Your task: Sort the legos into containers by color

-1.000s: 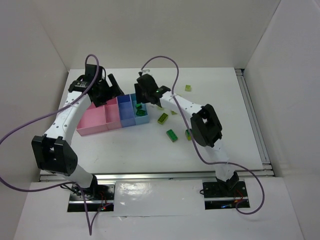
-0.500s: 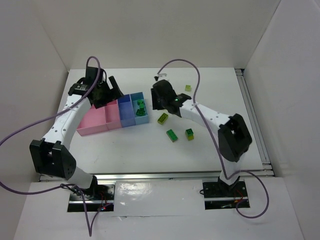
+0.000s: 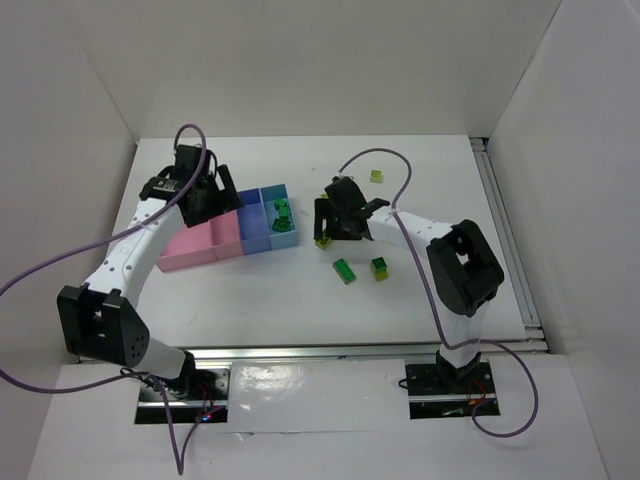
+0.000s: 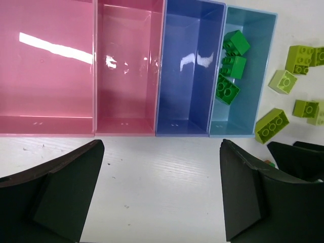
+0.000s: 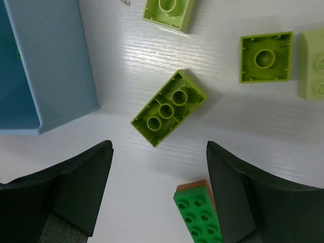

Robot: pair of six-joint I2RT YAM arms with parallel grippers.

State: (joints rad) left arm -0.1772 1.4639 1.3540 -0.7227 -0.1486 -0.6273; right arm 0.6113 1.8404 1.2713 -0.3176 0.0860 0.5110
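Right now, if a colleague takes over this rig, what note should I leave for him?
Left gripper: open, empty, above the containers.
Right gripper: open, empty, over a yellow-green lego.
Done: three dark green legos are in the light blue bin; the other three bins are empty.
Left: the other yellow-green legos and two loose dark green legos lie on the table.
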